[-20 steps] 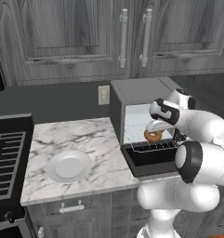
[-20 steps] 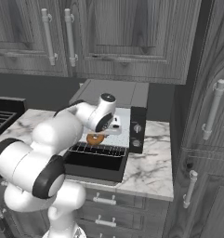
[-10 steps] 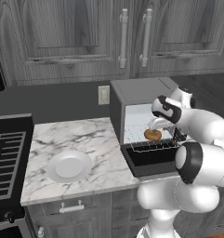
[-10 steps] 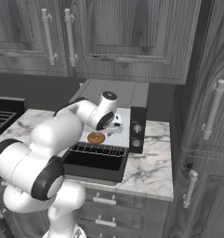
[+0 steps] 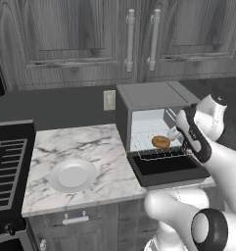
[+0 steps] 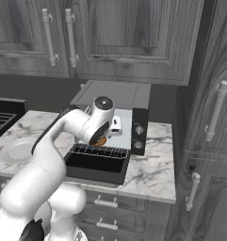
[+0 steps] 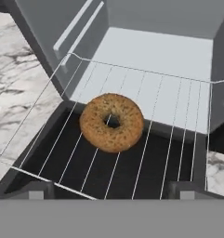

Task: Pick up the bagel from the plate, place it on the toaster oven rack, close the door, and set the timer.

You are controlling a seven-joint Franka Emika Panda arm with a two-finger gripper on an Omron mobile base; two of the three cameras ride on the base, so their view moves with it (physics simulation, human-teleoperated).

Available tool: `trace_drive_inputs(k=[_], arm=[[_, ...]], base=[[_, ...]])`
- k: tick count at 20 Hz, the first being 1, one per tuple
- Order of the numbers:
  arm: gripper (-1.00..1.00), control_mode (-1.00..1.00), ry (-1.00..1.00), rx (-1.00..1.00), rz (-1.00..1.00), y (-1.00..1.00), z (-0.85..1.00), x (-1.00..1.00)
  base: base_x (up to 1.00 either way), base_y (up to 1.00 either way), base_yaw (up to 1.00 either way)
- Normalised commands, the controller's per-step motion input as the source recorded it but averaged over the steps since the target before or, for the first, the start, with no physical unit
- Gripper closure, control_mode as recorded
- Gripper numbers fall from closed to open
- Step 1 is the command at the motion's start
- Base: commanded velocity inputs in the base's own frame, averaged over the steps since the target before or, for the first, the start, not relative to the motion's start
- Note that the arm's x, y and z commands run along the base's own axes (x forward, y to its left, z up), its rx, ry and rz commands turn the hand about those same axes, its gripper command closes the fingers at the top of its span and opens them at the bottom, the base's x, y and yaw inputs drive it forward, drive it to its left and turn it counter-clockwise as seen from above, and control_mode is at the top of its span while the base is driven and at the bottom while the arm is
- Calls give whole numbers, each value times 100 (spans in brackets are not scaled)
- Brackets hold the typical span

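A simulated kitchen in dark grey tones: grey wood-grain upper cabinets [image 5: 90, 34] with long metal bar handles [image 5: 130, 39] run along a charcoal back wall [image 5: 65, 105], where a pale outlet plate [image 5: 109, 100] is set. Beneath them a white marble countertop [image 5: 80, 147] veined in grey rests on grey drawer fronts [image 6: 110, 207] with small pulls. A black stove [image 5: 7, 162] with dark grates adjoins the countertop's left end. To the right stands a tall cabinet [image 6: 214, 117] with rounded handles. Lighting is soft and even.
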Motion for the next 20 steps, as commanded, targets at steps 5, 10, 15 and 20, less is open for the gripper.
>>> trace_drive_inputs(k=[5, 10, 15, 20], arm=[[-100, -100, 5, -10, -7, 8, -2, -91], [-100, -100, 12, -4, -7, 4, -17, -32], [-100, -100, 6, 0, -5, 10, -20, 0], [-100, -100, 1, 0, -4, 3, -13, 1]], base=[[0, 0, 0], [0, 0, 0], [0, 0, 0], [0, 0, 0]])
